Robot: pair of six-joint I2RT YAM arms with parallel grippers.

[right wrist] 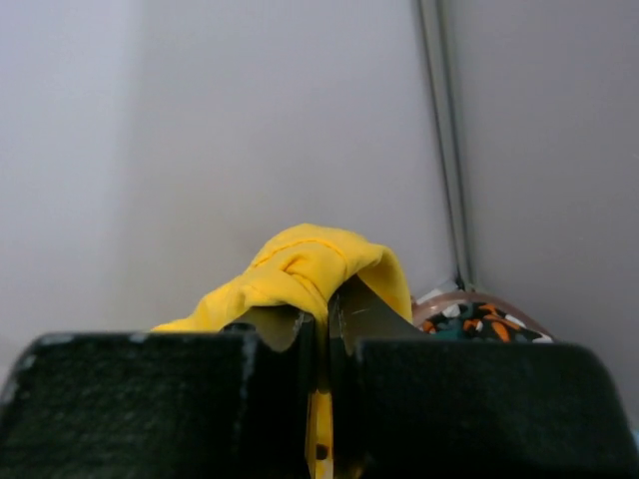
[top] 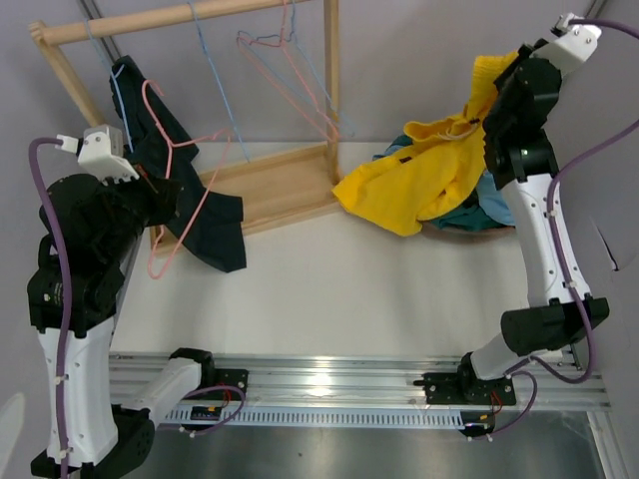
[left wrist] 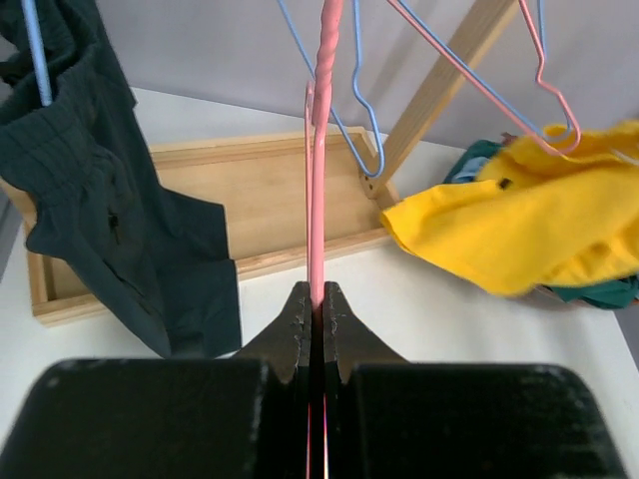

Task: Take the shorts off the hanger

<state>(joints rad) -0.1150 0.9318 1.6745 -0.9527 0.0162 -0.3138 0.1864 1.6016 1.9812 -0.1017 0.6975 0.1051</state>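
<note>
The left gripper (left wrist: 317,299) has its fingers pressed fully together on the thin wire of a pink hanger (left wrist: 319,150), which carries no cloth that I can see. The right gripper (right wrist: 321,304) is also closed tight, and it pinches a fold of the yellow shorts (top: 409,185). It holds this fold high, near the back wall, while the rest of the yellow cloth hangs down and lies over the round basket (right wrist: 489,299). In this basket I see the patterned shorts (right wrist: 474,321) and some teal fabric (top: 471,215). The black shorts (top: 200,220) are the only pair at the wooden rack (top: 180,17). They seem to hang from a light blue hanger (left wrist: 38,60) at the left end of the rail, and their lower part drapes onto the rack base (left wrist: 260,190). I judge that this pair is the one that remains. It is soft, light and limp, so it will fold and stretch instead of sliding off in one piece, and it can catch on the hanger's shoulder. A good place to take hold is probably the thicker waistband close to the hanger, with the other arm keeping the hanger steady.
</note>
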